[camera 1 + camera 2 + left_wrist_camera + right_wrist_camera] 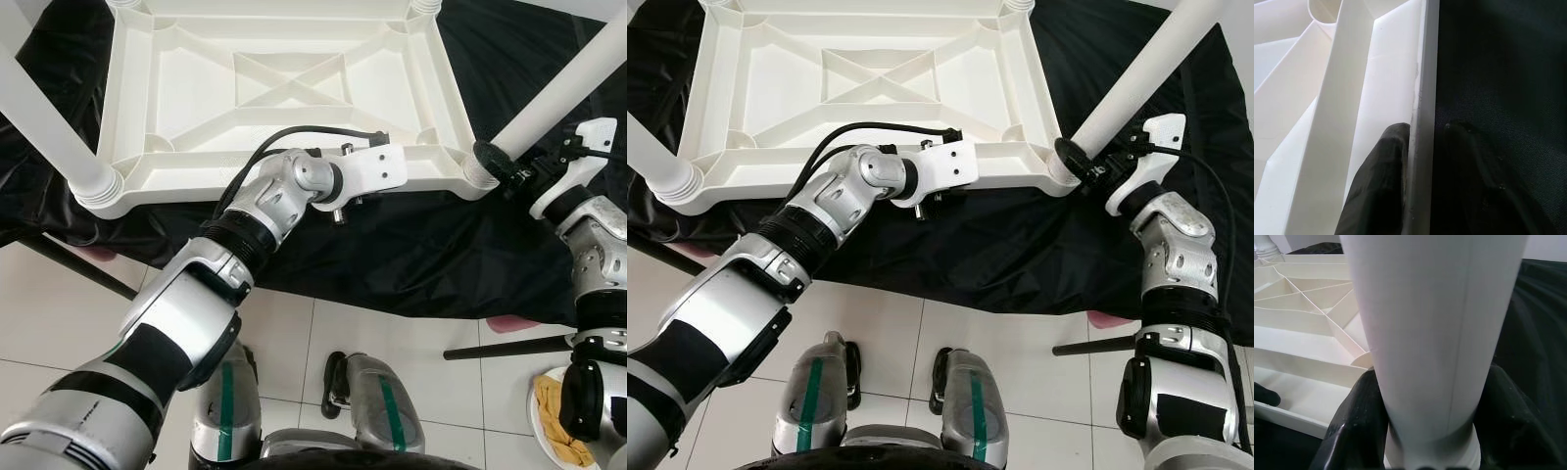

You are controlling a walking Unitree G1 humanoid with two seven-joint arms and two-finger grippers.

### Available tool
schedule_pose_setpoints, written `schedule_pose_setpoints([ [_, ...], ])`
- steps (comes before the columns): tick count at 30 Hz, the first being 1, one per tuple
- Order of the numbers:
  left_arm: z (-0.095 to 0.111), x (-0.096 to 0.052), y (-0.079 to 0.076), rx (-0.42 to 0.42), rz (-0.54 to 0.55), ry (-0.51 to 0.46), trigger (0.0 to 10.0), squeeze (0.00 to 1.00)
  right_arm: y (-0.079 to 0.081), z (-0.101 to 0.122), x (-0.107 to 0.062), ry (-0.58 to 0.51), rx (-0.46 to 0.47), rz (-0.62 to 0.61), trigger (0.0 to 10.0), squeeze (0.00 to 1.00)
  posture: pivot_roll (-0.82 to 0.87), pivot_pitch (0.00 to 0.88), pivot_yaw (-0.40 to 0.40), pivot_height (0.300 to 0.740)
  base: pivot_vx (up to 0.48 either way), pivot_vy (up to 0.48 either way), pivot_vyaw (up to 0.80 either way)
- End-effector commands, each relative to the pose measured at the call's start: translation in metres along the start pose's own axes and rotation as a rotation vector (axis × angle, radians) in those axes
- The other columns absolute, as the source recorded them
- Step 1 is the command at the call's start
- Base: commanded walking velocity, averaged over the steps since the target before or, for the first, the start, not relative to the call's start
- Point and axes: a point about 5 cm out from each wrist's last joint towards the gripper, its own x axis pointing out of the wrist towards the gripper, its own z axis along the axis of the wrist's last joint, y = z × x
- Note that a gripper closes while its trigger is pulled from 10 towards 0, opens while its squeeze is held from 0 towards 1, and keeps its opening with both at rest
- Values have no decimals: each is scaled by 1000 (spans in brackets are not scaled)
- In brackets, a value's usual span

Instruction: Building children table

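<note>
— Upside down, is it? Why does the white plastic tabletop [274, 88] lie that way on the black cloth [411, 255]?

— So its ribbed underside and corner sockets face up, it appears, ready for legs. The cloth covers the counter beneath; the whole piece sits just ahead of the robot, above its own feet on the tiled floor [294, 333].

— And the left arm?

— Bent at the elbow and reaching forward, wrist turned inward along the near edge. The left gripper [1420, 142] has its jaws clamped across the near rim [1422, 73], one finger inside the tray-like underside, the other outside against the cloth. A bracing hold, by the look of it, to keep the top from sliding.

— The right?

— Forearm raised, wrist angled toward the near right corner. The right gripper [1427, 431] has its jaws closed around the base of a white leg [1136, 83], just above the ridged collar where it meets the corner socket [1061, 166]. The leg stands about upright.

— Seated, then?

— Hard to tell. It may still want pressing home. Another leg [49, 127] stands at the near left corner.
</note>
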Motion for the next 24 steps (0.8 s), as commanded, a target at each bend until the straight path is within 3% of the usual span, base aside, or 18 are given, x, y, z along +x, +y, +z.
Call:
schedule_pose_setpoints([
  [1,-13,3,-8,-28,-45,54,10000,0,5,-7,-1,13,23,41,0,0,62,36,-38,740,0,0,0],
  [2,-13,3,-9,-28,-45,54,10000,0,6,-8,-1,12,25,42,0,0,62,36,-39,740,0,0,0],
  [3,-13,3,-9,-29,-46,54,10000,0,6,-8,0,17,16,28,10000,0,61,38,-38,740,0,0,0],
  [11,-13,3,-10,-28,-51,52,10000,0,4,-8,8,21,31,-80,10000,0,58,38,-43,740,0,0,0],
  [14,-13,4,-10,-29,-50,51,10000,0,3,-7,14,23,44,-194,10000,0,57,36,-46,740,0,0,0],
  [24,-12,5,-12,-29,-51,49,10000,0,19,1,25,-48,92,-362,10000,0,54,27,-54,740,0,0,0],
])
